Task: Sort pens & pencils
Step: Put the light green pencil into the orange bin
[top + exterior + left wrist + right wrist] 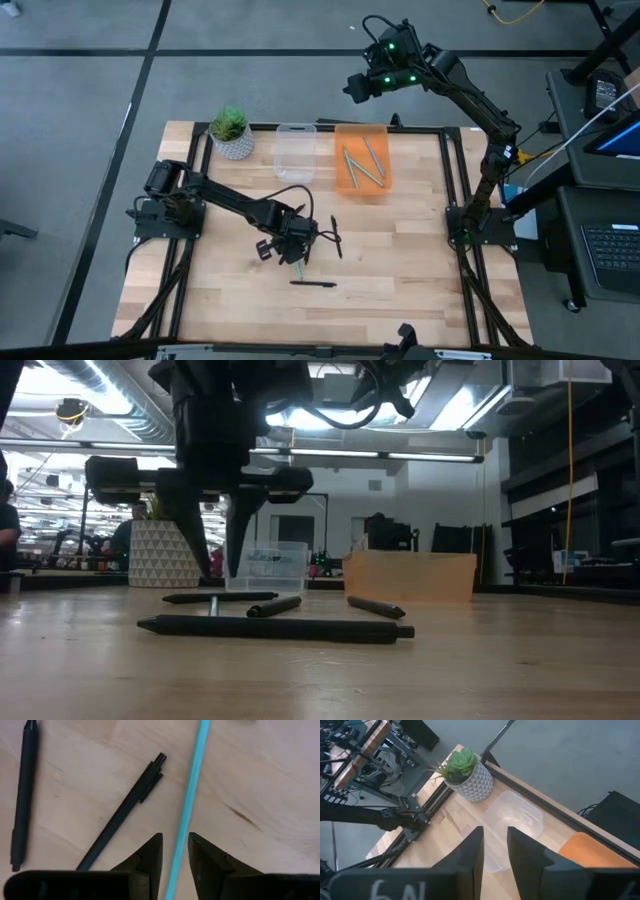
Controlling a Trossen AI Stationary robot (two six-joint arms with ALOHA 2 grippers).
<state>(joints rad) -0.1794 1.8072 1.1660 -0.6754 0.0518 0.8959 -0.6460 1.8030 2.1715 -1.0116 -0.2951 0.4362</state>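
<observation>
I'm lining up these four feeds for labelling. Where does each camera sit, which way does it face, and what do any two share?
High: overhead, looking down; both arms, table.
Low: table height, level across; the left arm's fingers above black pens.
Left wrist: points down; left gripper open astride the teal pencil.
Right wrist: raised, looking down; right gripper, clear bin.
Shared: plant pot in high, low and right wrist.

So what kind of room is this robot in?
Probably a robotics lab or workshop. The wooden table sits in a black frame with two arms bolted on, bright strip lights hang overhead, and a desk with a keyboard stands beside it.
</observation>
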